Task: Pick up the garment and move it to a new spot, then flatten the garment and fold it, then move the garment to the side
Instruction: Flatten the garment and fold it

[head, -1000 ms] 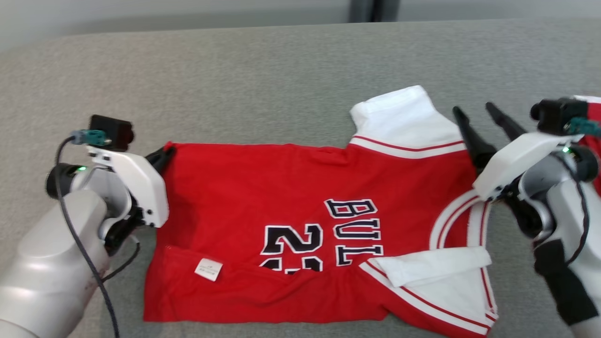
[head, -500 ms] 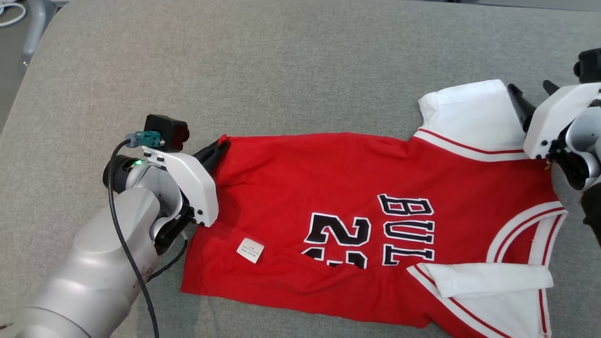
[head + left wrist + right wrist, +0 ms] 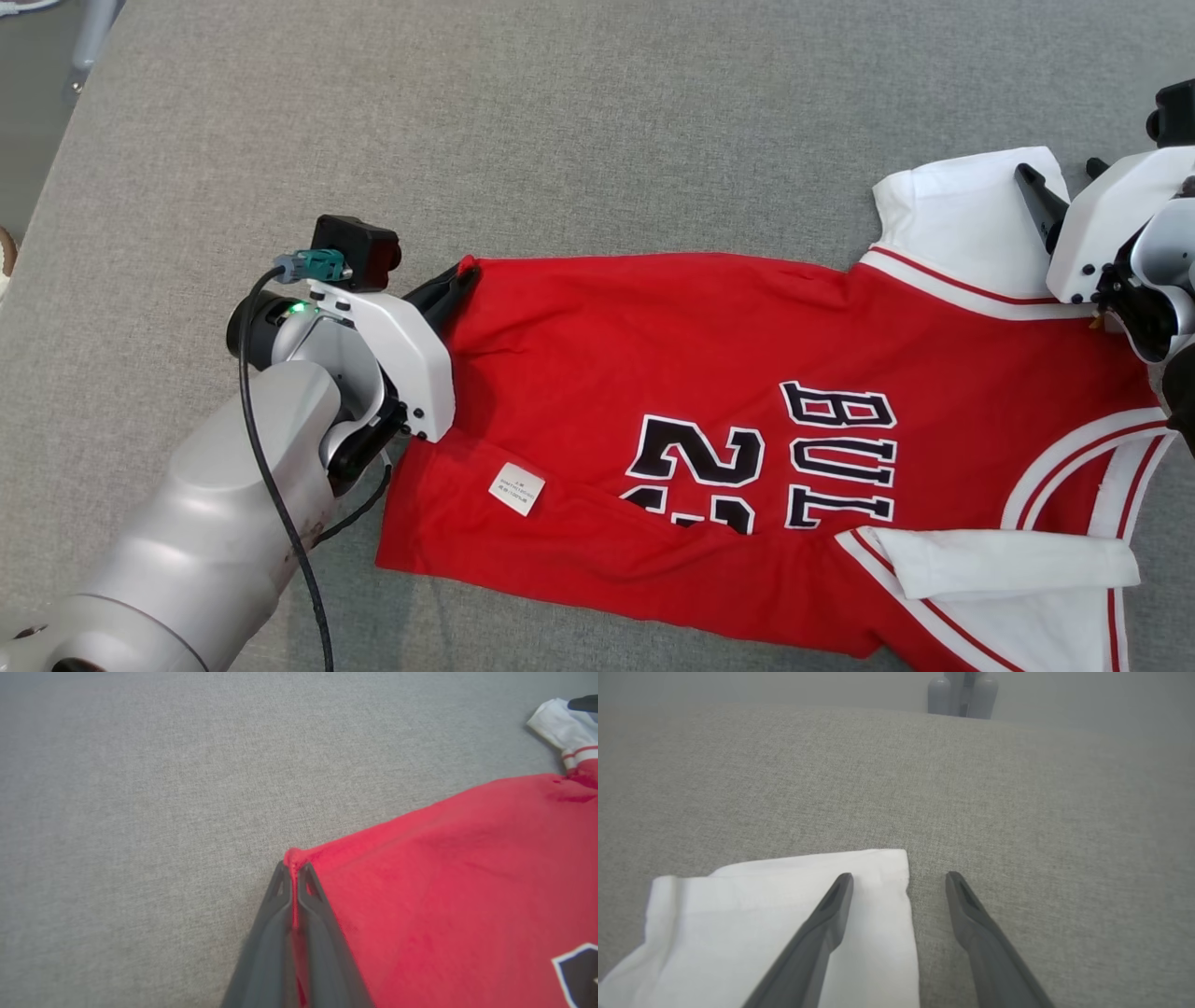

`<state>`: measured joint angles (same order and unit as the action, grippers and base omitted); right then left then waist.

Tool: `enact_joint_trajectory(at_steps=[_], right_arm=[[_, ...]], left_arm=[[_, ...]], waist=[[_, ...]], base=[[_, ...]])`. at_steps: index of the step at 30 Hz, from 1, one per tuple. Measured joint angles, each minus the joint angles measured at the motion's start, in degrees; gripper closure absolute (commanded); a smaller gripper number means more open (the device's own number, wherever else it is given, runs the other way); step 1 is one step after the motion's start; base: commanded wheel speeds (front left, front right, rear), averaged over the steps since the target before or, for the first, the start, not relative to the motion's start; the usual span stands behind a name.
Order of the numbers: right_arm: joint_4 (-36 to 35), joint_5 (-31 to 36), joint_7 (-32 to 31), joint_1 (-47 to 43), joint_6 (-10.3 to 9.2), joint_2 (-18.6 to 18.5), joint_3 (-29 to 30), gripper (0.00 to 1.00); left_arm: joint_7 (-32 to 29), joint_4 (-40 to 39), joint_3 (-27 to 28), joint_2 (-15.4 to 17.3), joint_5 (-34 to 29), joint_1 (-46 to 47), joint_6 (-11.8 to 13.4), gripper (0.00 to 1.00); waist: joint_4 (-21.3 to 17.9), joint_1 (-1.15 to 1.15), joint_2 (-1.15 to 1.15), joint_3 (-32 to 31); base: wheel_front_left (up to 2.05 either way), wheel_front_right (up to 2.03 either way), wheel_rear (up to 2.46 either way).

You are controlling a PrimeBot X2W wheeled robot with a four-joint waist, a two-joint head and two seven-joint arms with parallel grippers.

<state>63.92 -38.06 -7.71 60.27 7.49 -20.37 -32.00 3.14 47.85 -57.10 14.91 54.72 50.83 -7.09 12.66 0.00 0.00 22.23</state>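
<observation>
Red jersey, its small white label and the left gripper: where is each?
red jersey (image 3: 653, 345), head view, plain red cloth.
white label (image 3: 516, 488), head view, middle of the tag.
left gripper (image 3: 293, 868), left wrist view, midway between its fingertips, shut on the jersey's corner.

The jersey (image 3: 653, 373) runs off the head view's bottom-right corner; its white label (image 3: 516, 487) bears print too small to read.

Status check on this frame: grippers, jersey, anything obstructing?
Left gripper shut on jersey hem corner. Right gripper open, fingers either side of white sleeve edge. Jersey spread on grey surface, nothing in the way.
</observation>
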Motion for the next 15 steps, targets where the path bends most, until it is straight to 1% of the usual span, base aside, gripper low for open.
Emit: enact_joint_trajectory(at_steps=[13,14,15], right_arm=[[3.0,-3.46,1.51,2.63,0.0,-0.68,-4.79,0.0],[3.09,-3.64,1.52,2.71,0.0,-0.7,-5.17,0.07],[3.08,-3.96,1.53,2.84,0.0,-0.7,-5.55,0.54]], left_arm=[[-0.16,-0.25,-1.42,-0.88,0.36,1.43,-0.16,1.0],[-0.1,-0.25,-1.45,-0.91,0.37,1.5,-0.16,1.0],[-0.08,-0.25,-1.46,-0.91,0.4,1.62,-0.16,1.0]], waist=[[1.43,0.0,0.0,1.52],[1.54,0.0,0.0,1.62],[1.61,0.0,0.0,1.7]], base=[[0.0,0.0,0.0],[0.0,0.0,0.0],[0.0,0.0,0.0]])
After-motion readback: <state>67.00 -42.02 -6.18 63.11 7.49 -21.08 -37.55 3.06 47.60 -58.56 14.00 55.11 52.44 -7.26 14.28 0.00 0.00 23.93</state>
